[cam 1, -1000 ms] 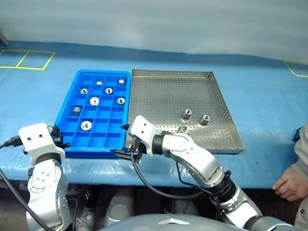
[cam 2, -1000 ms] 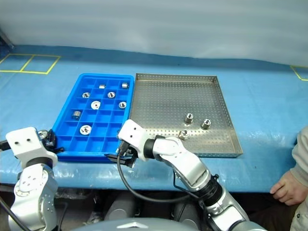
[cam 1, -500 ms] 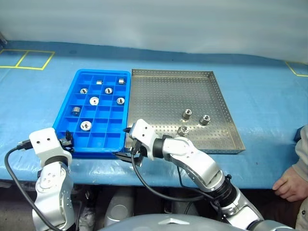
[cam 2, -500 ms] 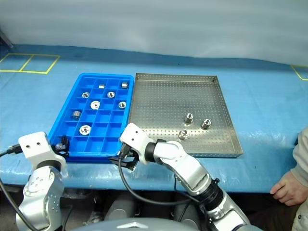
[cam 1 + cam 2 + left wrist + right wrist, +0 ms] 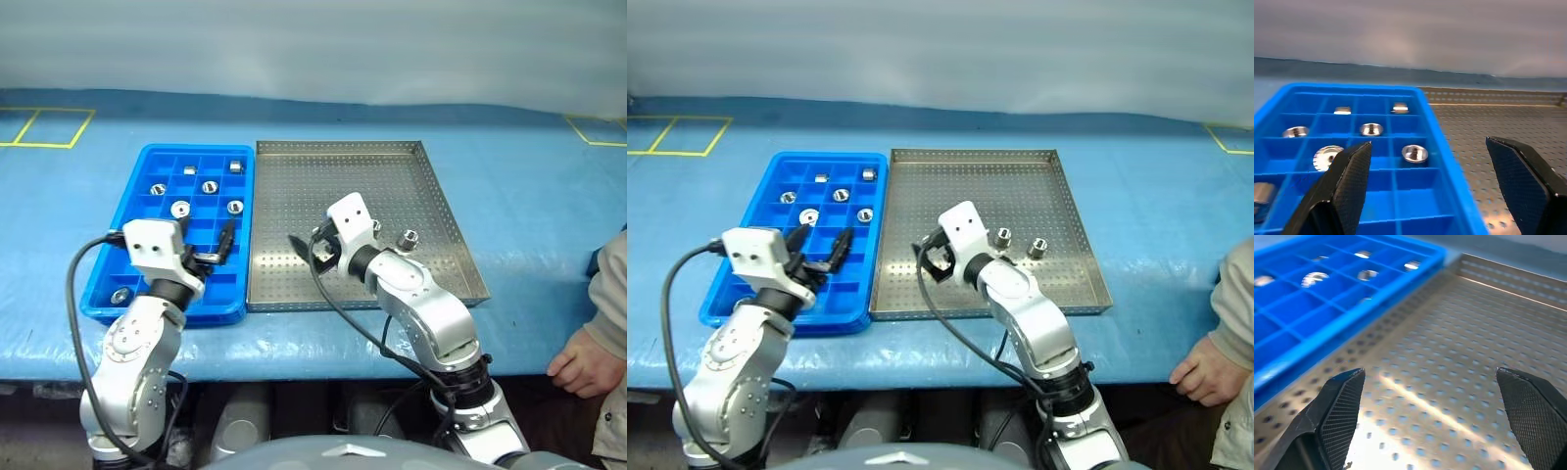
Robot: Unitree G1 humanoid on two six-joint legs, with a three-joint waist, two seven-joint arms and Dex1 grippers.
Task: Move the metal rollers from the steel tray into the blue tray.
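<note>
The blue tray lies on the left with several metal rollers in its compartments, one in the near-left corner. Right beside it is the steel tray, where two rollers stand just right of my right arm. My left gripper hangs open and empty over the blue tray's near half; the left wrist view looks between its fingers at rollers further up the tray. My right gripper is open and empty above the steel tray's perforated floor, near its left side.
A person's hand rests at the table's front edge on the far right. Yellow tape marks lie on the blue table cover at the back left. The steel tray's far half is bare.
The left gripper has opened and swung right, from the blue tray's front-left corner to above its near half. The right gripper has moved from the trays' front edge onto the steel tray. The camera has shifted.
</note>
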